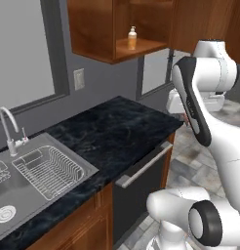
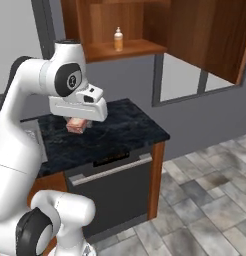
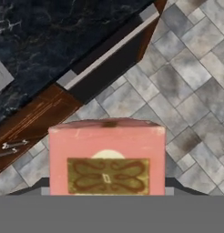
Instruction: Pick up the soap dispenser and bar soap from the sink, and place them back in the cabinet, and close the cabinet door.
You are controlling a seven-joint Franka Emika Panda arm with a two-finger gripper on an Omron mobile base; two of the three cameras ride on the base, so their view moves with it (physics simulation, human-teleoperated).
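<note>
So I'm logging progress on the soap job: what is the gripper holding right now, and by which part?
The gripper holds the bar soap, clamped across its sides; the exact contact spots are hidden.

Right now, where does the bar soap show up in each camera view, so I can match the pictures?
Left base view: I can't make it out; the arm covers that spot.
Right base view: the bar soap sits left of centre, under the white hand, above the black counter.
Hand view: it sits at bottom centre, held between the jaws, above the tiled floor.
Shared landmark: the dishwasher's silver bar handle.
</note>
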